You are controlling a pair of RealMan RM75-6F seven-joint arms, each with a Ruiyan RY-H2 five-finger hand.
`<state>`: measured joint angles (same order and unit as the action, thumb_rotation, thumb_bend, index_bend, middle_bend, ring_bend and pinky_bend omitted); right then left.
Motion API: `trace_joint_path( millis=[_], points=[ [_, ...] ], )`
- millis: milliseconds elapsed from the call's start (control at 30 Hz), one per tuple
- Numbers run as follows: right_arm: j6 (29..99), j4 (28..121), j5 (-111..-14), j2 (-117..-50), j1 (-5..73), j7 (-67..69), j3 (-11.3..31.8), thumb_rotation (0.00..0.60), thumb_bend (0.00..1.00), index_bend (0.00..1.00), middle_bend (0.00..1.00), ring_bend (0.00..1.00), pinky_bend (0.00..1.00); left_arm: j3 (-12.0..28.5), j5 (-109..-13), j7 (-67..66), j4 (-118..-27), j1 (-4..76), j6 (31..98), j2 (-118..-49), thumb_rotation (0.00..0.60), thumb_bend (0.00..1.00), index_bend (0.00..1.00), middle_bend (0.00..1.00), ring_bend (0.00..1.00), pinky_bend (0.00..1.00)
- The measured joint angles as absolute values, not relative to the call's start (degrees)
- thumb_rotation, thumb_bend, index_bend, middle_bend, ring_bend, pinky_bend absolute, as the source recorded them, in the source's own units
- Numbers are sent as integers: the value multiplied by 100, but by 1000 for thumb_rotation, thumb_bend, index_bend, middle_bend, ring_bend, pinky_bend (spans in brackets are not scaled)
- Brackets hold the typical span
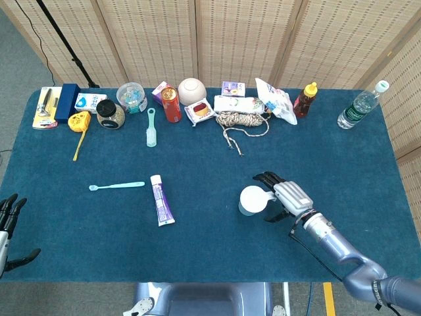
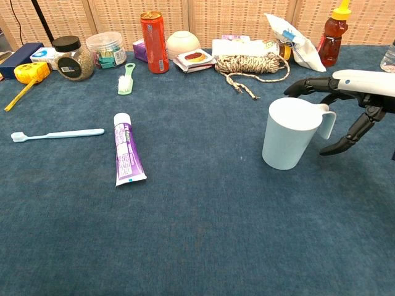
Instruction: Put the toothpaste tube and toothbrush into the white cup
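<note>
The white cup (image 1: 250, 200) (image 2: 289, 134) stands upright right of the table's middle, its handle pointing right. My right hand (image 1: 281, 196) (image 2: 343, 102) is spread around that handle, fingers behind the rim and thumb in front, holding nothing. The purple and white toothpaste tube (image 1: 161, 199) (image 2: 127, 150) lies flat left of centre. Left of it lies the pale blue toothbrush (image 1: 116, 186) (image 2: 57, 134). My left hand (image 1: 8, 226) hangs open at the table's near left corner, seen only in the head view.
Along the far edge stand a red can (image 1: 171, 104), a white bowl (image 1: 192, 90), jars, a yellow tape measure (image 1: 79, 122), a coiled rope (image 1: 241, 121), a snack bag (image 1: 275, 101), a honey bottle (image 1: 304, 99) and a water bottle (image 1: 358, 106). A green brush (image 1: 151, 128) lies nearer.
</note>
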<state>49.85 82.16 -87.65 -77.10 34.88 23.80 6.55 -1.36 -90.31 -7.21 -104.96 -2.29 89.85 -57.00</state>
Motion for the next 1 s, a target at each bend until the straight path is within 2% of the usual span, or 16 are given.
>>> trace_joint_path(
  millis=[133, 367, 767, 1000],
  points=[
    [4969, 8161, -8712, -7811, 3525, 2473, 642, 600, 0, 260, 319, 142, 318, -130, -8990, -730, -10512, -217, 8952, -5702, 600, 24, 0, 0, 0, 0],
    [5193, 8044, -8717, -8020, 3531, 2528, 625, 600, 0, 421, 443, 222, 318, -123, -8956, -713, -10525, -207, 8933, -5687, 600, 25, 0, 0, 0, 0],
    [5398, 8138, -8700, -8171, 3588, 2425, 646, 600, 0, 460, 471, 239, 318, -116, -8930, -585, -10521, -201, 8929, -5642, 600, 25, 0, 0, 0, 0],
    [5379, 8435, -8488, -8175, 3735, 2016, 869, 600, 0, 467, 474, 239, 318, -130, -8925, -574, -10527, -182, 8877, -5625, 600, 24, 0, 0, 0, 0]
  ],
)
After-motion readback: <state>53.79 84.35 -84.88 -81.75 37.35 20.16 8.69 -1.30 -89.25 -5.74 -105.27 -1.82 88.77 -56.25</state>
